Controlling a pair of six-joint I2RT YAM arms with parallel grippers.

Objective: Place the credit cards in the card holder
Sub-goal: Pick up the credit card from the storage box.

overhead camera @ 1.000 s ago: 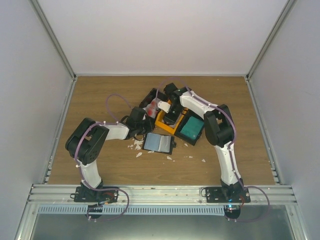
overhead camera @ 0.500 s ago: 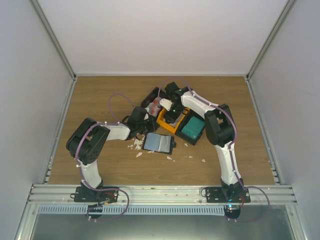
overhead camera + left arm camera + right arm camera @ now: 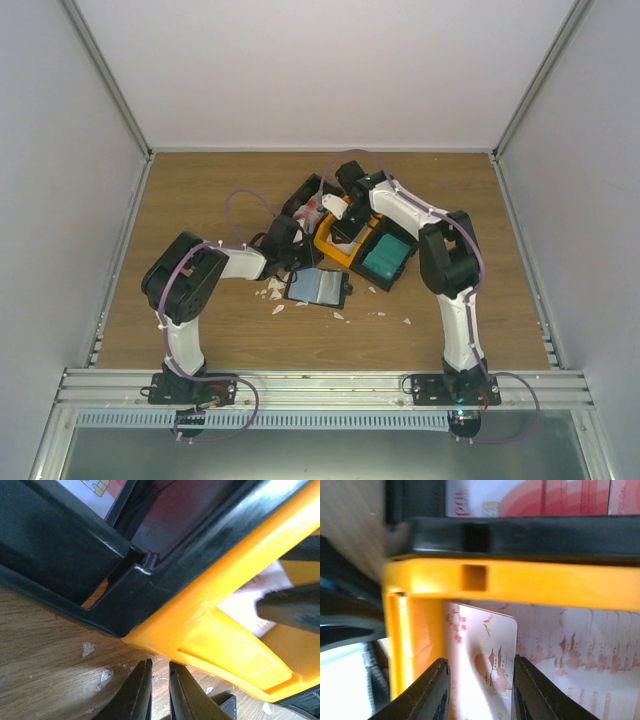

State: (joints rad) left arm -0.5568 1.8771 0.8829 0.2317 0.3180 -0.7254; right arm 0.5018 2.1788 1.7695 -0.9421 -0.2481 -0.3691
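Surroundings: white walls (image 3: 330,70) are enclosing a wooden bench (image 3: 200,190), with metal rails running along its edges.
Left end effector (image 3: 160,664): its fingers are pressing almost together, with only a sliver of wood showing between them. They are gripping nothing. They are sitting low over the bench, just beside the corner where the orange bin (image 3: 235,645) and the black bin (image 3: 100,590) are meeting.
Right end effector (image 3: 480,667): it is reaching into the orange bin, half spread. It is pinching a pale pink card (image 3: 482,650) by its two long edges, above the other pale cards (image 3: 580,645).
Credit cards: red-and-white cards (image 3: 545,497) are lying in the black bin. Teal cards (image 3: 386,258) are lying just right of the orange bin.
Card holder (image 3: 318,287): it is lying open on the bench, grey inside facing up. It is just nearer the arm bases than the orange bin, and neither end effector is gripping it.
Scraps: white scraps (image 3: 272,292) are lying left of the card holder.
Hard to make out: from above, the arms are covering both sets of fingertips and much of the bins. Both wrist views are cutting the bins off. Whether the left fingers are touching the wood is not showing. The right wrist view's left side is blurring out.
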